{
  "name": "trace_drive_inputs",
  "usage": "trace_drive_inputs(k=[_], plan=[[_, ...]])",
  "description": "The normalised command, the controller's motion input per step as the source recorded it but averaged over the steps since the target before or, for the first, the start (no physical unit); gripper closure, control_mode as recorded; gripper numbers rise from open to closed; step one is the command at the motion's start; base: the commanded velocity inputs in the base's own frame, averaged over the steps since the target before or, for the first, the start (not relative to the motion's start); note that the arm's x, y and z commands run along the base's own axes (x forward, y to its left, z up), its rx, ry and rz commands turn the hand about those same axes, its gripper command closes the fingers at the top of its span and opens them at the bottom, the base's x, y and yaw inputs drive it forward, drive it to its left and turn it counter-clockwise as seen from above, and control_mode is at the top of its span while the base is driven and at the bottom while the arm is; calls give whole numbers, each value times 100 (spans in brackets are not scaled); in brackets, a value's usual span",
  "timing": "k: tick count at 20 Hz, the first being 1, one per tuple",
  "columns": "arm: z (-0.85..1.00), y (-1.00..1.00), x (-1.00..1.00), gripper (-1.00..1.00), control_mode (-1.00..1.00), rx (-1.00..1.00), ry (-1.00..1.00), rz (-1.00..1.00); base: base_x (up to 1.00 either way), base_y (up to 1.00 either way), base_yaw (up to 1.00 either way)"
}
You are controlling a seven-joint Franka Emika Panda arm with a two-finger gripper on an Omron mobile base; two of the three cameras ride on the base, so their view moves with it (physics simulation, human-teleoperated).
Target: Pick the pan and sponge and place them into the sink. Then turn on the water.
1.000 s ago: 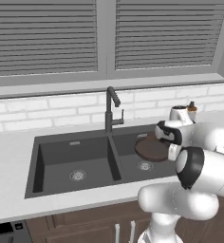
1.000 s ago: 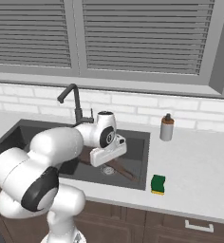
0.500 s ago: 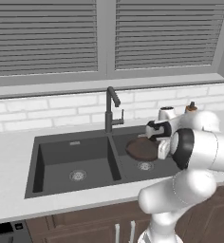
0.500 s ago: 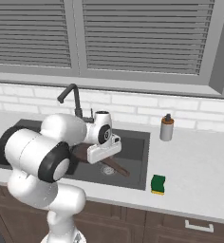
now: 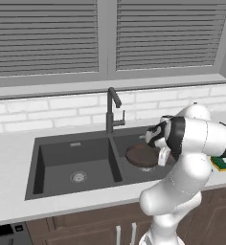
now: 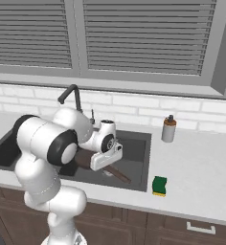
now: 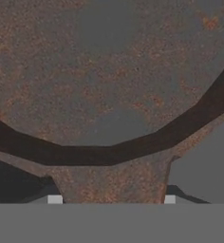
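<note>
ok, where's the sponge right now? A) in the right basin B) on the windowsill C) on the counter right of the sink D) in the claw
C: the sponge lies flat on the counter just right of the sink, while the claw holds the pan over the right basin.

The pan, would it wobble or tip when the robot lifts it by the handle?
Probably a bit: the tool grips only the handle, so the round pan hangs off to one side. It looks stiff, so it shouldn't bend.
</note>
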Motion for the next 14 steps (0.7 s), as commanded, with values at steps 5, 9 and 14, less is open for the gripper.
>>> trace_drive_inputs(k=[5, 9, 14], plan=[[-39, 0, 9, 100, -100, 2, 0, 3, 0, 0, 0], [-51, 0, 7, 100, -100, 0, 0, 1, 0, 0, 0], [-58, 0, 10, 100, -100, -1, -3, 0, 0, 0, 0]])
